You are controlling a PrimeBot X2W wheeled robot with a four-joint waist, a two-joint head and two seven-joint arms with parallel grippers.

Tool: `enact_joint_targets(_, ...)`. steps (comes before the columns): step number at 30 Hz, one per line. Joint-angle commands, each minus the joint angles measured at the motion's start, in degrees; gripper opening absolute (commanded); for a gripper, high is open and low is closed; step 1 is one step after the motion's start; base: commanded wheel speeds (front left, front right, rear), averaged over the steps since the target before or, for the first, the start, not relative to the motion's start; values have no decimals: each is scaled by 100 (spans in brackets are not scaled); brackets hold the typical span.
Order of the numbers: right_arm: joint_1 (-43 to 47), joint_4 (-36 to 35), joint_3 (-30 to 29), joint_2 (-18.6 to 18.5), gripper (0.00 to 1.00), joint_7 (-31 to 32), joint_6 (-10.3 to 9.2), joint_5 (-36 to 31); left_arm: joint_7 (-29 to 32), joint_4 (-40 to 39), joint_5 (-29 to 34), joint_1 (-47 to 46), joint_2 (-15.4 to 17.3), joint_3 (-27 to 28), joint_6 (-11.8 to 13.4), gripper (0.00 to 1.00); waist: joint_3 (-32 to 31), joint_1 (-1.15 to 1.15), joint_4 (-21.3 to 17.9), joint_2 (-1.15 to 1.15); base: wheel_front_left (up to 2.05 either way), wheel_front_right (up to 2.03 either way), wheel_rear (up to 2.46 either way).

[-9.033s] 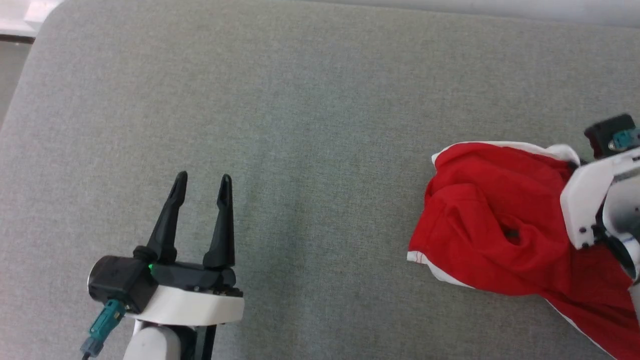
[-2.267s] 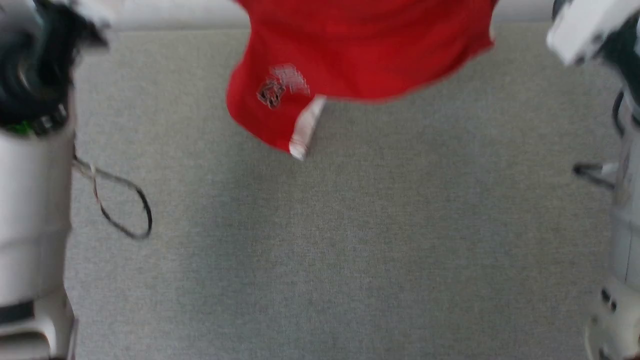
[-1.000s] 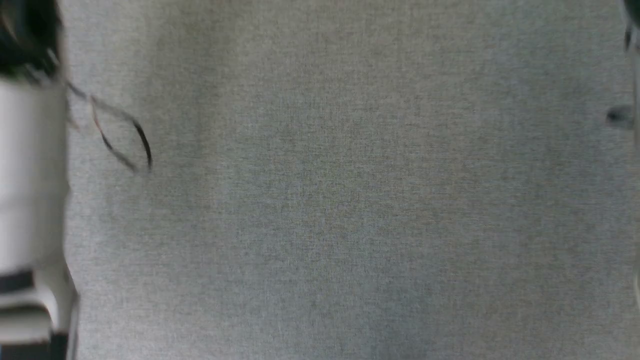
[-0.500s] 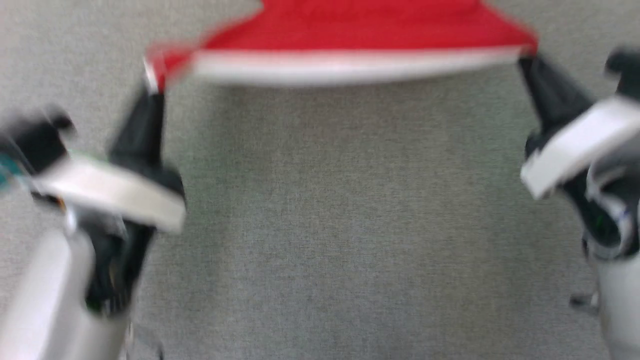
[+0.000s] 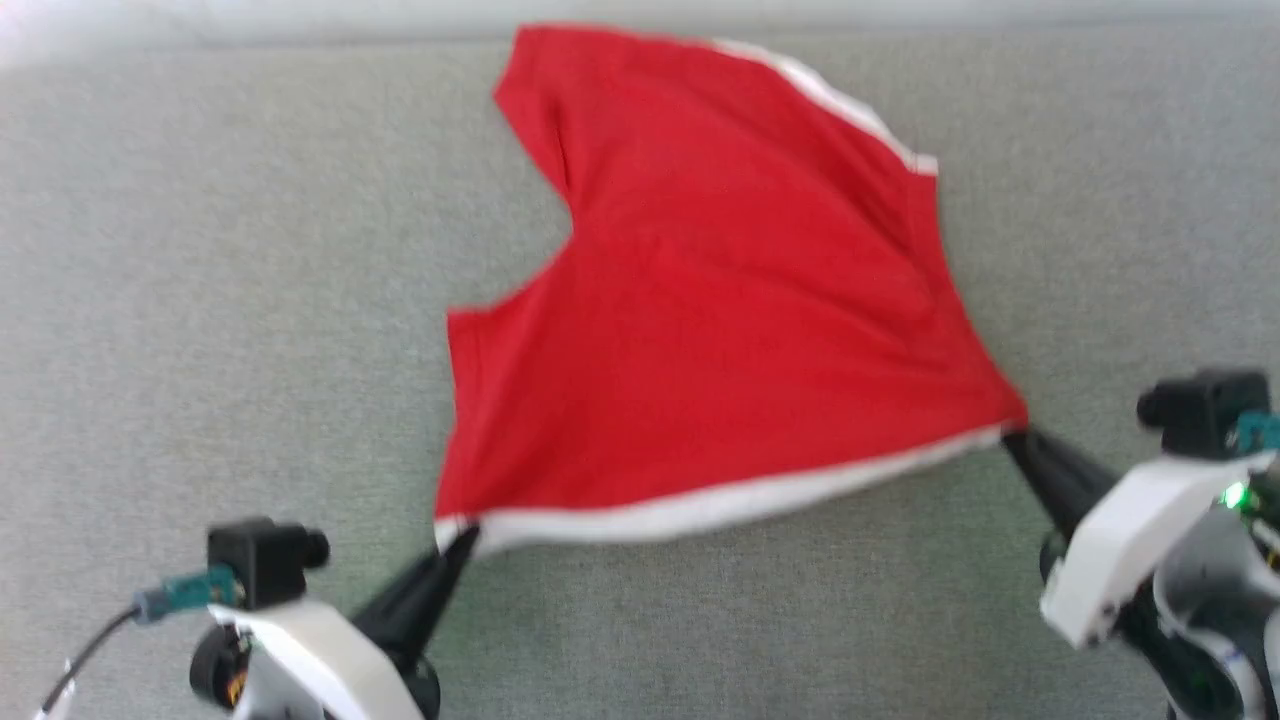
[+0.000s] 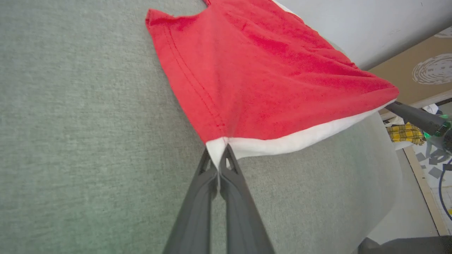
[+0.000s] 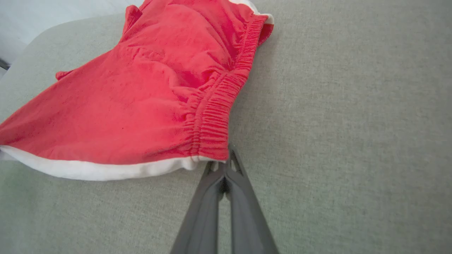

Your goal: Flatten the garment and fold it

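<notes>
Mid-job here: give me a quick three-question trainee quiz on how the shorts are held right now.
1. True or false: the left pincer is shut on a white-trimmed corner of the garment.
2. The right pincer grips: A) the corner by the gathered waistband; B) the middle of the red cloth; C) nothing.
3. Fill in: the fabric surface under the garment is ___.
Key: 1 true; 2 A; 3 grey.

Bare grey surface point(image 5: 200, 250) L & R of spread garment point(image 5: 720, 300)
</notes>
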Motion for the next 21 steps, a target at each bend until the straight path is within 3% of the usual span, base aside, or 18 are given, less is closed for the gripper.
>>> enact_joint_targets(1, 181, -70, 8, -56, 0, 115, -10, 92, 86, -77, -55, 132, 93, -37, -43, 0, -375, 1, 54, 0, 0, 0, 0)
enact_joint_targets(13, 1648, -775, 21, -316, 0, 1243, -10, 892, 822, -813, -535, 1193, 562, -293, 91, 0, -829, 1, 107, 0, 0, 0, 0)
enact_joint_targets(21, 2257, -1126, -148, -307, 0, 1733, -10, 1192, 827, -1196, -726, 1662, 683, -218, 202, 0, -963, 1, 67, 0, 0, 0, 0)
